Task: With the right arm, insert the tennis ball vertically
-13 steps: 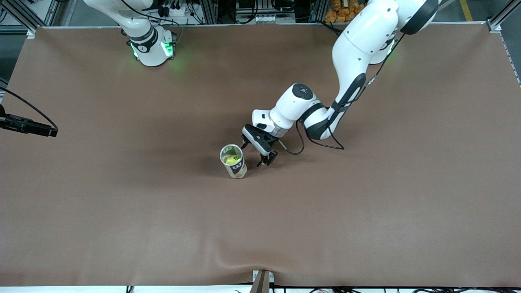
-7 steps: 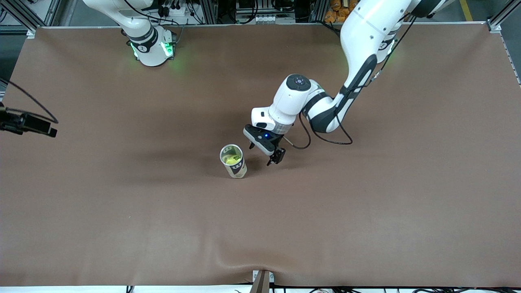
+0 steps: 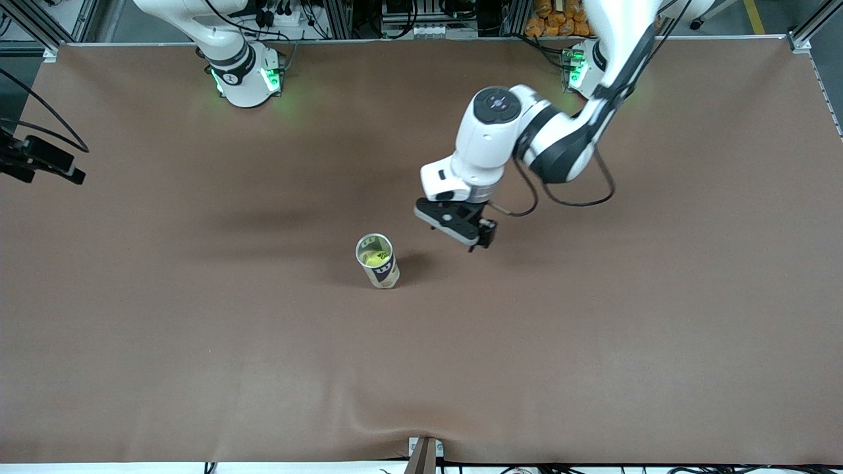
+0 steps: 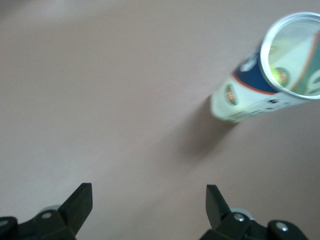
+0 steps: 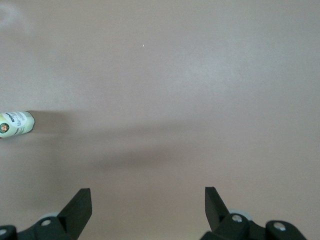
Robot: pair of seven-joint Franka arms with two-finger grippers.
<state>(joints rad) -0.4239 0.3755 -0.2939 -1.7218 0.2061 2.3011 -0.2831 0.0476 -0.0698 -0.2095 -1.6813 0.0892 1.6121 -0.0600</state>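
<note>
Standing upright, can holds tennis ball inside.

The room light was even and fairly soft from overhead, leaving the brown tabletop matte with no harsh glare. The can threw a short, soft-edged shadow toward the left arm's end. Green lamps glowed on both arm bases. The front view was sharp; in the left wrist view the can looked blurred.
</note>
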